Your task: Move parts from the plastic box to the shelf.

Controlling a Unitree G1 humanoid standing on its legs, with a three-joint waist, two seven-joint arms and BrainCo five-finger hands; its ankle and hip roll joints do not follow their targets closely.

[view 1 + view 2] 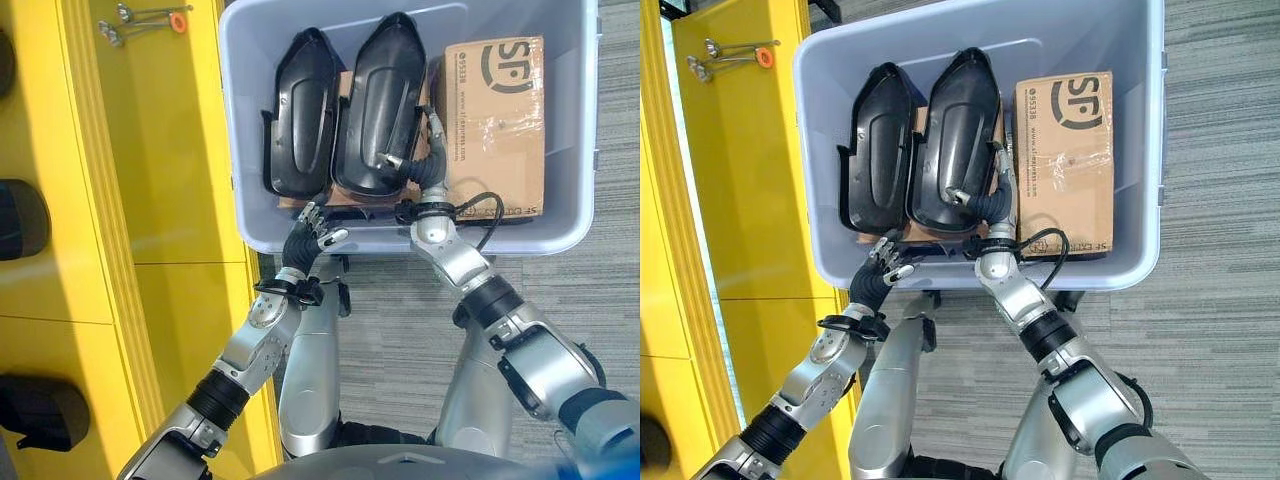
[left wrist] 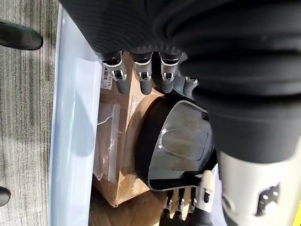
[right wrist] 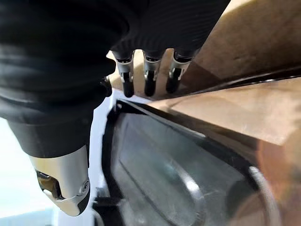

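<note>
The grey-blue plastic box (image 1: 530, 238) holds two black moulded parts side by side, a left one (image 1: 300, 110) and a right one (image 1: 380, 100), and a cardboard carton (image 1: 495, 120). My left hand (image 1: 312, 232) hovers at the box's near rim below the left part, fingers (image 2: 143, 77) straight and holding nothing. My right hand (image 1: 428, 168) reaches down into the box, in the gap between the right black part (image 3: 178, 179) and the carton. Its fingers (image 3: 149, 77) are straight along the cardboard, its thumb lies by the part, and it grips nothing.
The yellow shelf (image 1: 170, 150) runs along the left, with black parts (image 1: 20, 218) (image 1: 40, 410) on its lower levels and metal tools (image 1: 150, 18) at its far end. A clear plastic bag (image 2: 106, 141) lies on cardboard inside the box. Grey carpet (image 1: 400, 320) lies below and to the right.
</note>
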